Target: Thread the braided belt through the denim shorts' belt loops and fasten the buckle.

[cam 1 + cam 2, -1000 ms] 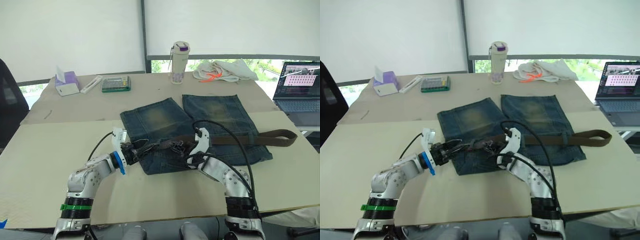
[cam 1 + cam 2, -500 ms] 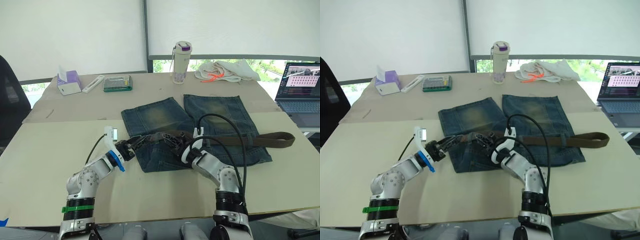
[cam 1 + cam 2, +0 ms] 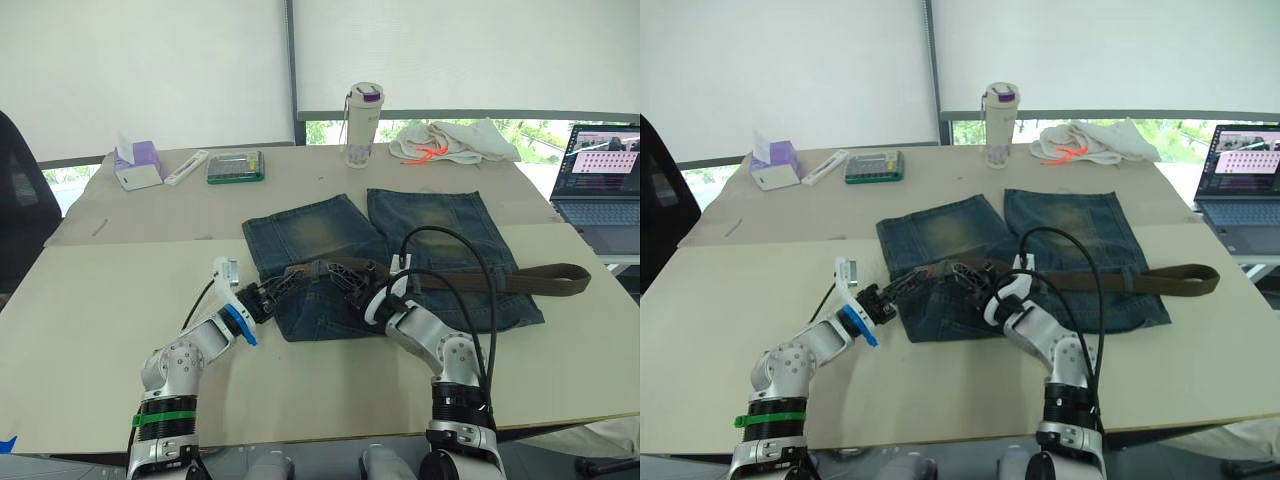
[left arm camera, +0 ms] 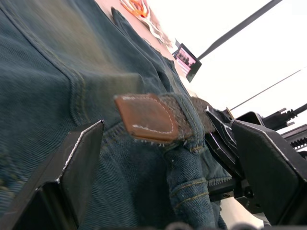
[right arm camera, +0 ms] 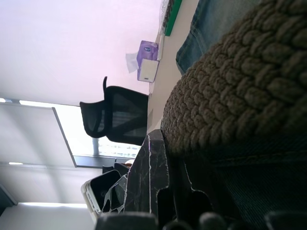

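On a beige table (image 3: pixel 90 300) by white blinds (image 3: pixel 150 60), the left gripper (image 4: pixel 163 158) gapes; right closed.

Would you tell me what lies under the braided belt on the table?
The braided belt lies across the denim shorts, its leather tip poking out of a belt loop. Its looped far end rests on the table. The buckle isn't discernible.

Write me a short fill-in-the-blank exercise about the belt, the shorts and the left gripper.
1. The braided belt's leather tip pokes out of a denim belt ____.
2. The left gripper's fingers stand ____ on either side of that tip.
3. The belt's far end lies past the denim shorts' edge, towards the ____.

Missing words: loop; open; laptop
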Motion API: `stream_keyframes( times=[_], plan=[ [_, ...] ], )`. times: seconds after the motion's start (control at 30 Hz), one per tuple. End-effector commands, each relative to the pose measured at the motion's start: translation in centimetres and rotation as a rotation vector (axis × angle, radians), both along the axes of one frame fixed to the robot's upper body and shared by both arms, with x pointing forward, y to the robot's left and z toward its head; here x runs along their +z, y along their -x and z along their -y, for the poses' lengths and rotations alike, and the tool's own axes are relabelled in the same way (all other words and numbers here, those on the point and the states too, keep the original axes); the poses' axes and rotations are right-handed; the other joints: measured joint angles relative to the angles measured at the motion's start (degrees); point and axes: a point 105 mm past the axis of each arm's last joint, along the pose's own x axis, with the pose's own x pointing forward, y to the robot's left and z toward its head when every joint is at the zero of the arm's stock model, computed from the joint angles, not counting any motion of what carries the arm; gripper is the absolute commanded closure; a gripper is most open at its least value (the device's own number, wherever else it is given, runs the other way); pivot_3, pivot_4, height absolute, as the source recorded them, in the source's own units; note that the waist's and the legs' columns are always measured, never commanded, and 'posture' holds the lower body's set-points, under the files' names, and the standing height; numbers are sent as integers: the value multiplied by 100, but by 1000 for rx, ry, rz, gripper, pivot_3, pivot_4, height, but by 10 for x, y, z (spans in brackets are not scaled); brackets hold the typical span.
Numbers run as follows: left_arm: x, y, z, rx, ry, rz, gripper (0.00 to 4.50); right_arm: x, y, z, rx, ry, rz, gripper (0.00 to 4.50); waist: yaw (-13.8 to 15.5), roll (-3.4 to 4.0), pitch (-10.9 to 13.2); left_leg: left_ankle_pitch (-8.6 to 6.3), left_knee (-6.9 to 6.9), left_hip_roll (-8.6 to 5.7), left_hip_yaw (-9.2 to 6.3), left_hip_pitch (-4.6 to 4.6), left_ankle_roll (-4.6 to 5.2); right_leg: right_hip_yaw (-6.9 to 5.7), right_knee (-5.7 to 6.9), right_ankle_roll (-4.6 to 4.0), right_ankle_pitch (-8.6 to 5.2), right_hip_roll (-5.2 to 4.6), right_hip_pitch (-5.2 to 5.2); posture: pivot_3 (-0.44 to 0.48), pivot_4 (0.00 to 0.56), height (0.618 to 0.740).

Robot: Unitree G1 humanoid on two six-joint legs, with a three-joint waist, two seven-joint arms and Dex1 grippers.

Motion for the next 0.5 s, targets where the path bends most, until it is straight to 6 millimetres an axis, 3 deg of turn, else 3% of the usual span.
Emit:
stream_keyframes(
  times=[0.03,0.17,0.3,0.5],
  plan=[
    [13,0,7,-24,34,43,22,19,3,-10,45,-9,80,4500,0,0,0,0,0,0,0,0,0,0,0,0,0,0,0,0,150,740],
    [11,-1,8,-18,35,43,22,17,4,-10,52,10,85,4500,-10,0,0,0,-1,1,0,0,0,0,0,0,0,2,-1,0,150,740],
    [10,-2,6,-7,33,40,1135,15,5,-11,62,24,90,4500,-7,0,0,0,-1,1,0,0,0,0,-1,0,0,2,-1,0,150,740],
    [9,-5,4,8,36,40,3207,14,6,-13,72,37,98,4500,-8,0,0,0,-2,1,0,0,0,0,-2,0,0,3,-1,0,150,740]
  ],
)
